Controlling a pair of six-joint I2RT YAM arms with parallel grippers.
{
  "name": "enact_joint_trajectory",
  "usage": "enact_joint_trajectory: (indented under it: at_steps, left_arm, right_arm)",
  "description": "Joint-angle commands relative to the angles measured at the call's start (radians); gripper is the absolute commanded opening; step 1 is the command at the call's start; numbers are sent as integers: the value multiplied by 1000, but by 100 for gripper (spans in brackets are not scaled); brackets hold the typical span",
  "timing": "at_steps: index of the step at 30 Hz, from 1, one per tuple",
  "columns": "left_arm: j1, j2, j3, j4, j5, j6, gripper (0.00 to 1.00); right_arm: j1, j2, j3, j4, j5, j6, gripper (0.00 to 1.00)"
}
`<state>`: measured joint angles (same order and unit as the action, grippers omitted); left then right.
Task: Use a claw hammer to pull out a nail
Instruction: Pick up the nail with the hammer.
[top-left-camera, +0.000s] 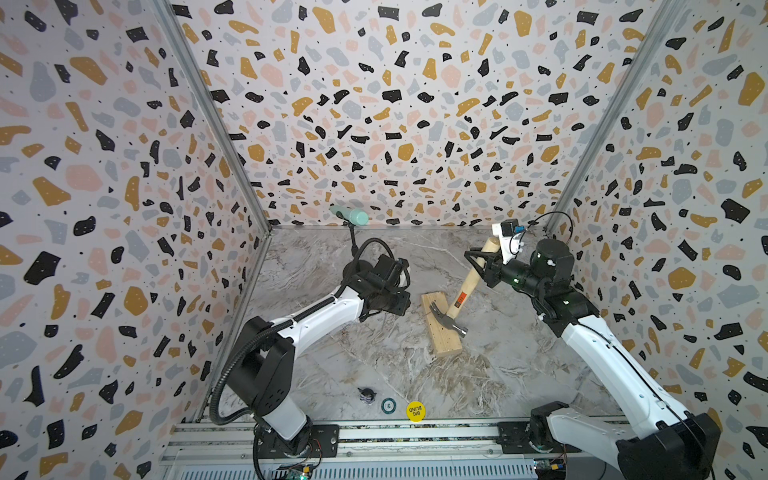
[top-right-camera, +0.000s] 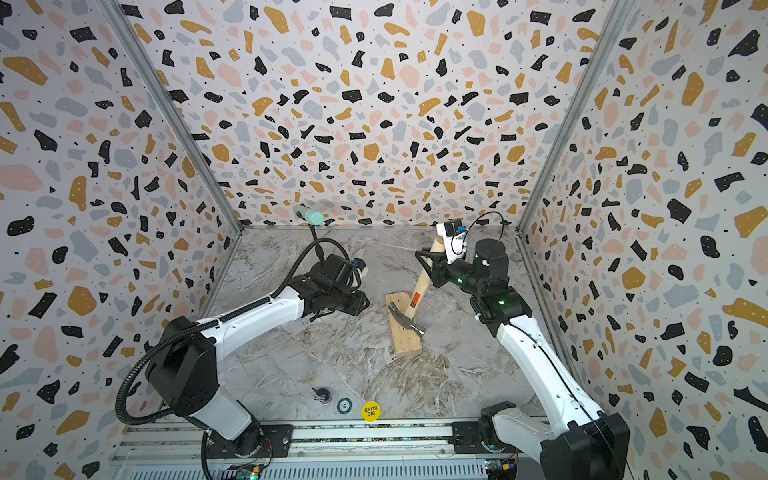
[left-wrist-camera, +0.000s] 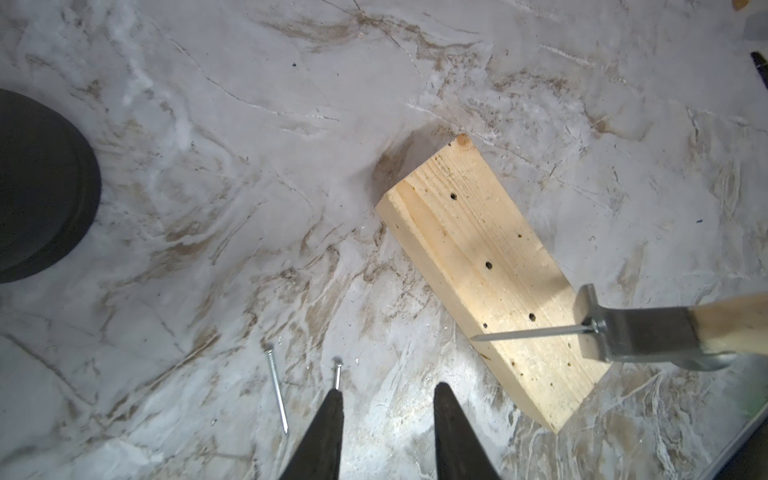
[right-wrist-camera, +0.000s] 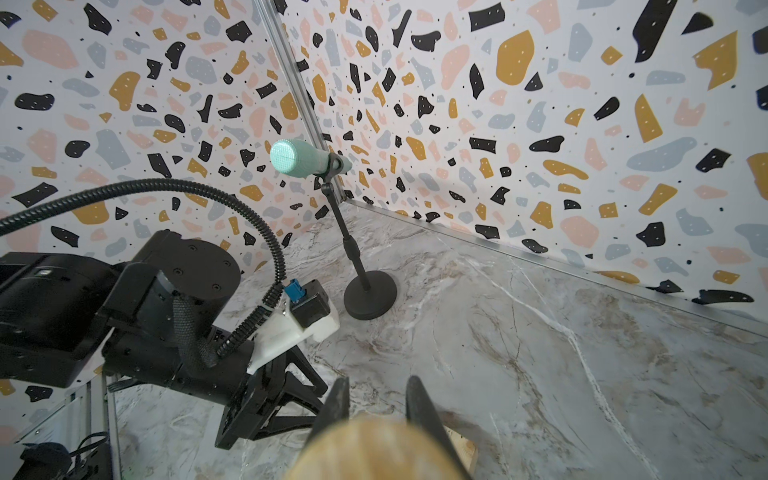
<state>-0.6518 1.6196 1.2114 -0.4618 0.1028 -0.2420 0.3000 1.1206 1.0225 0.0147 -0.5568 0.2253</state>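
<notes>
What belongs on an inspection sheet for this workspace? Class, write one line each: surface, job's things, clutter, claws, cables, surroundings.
Surface: marbled grey table, streaked brown.
Job's things: claw hammer with its head over the wood block; nail caught in the hammer's fork, its tip clear of the wood.
Clutter: loose nails on the table; yellow disc; green chip; microphone on a stand.
Claws: left claw open, empty; right claw shut on the hammer's handle.
Cables: black ribbed conduit along the left arm.
Surroundings: terrazzo-patterned walls on three sides.
</notes>
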Motion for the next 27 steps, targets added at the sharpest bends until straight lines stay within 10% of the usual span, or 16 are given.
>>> enact_joint_trajectory:
  at_steps: [1, 27]
  left_arm:
    - [4, -29, 33, -84, -30, 83, 33]
    - [-8, -221, -174, 62, -77, 153, 33]
  right_arm:
    - [-9, -13, 92, 97, -59, 50, 0]
    - [-42, 253, 257, 77, -254, 191, 0]
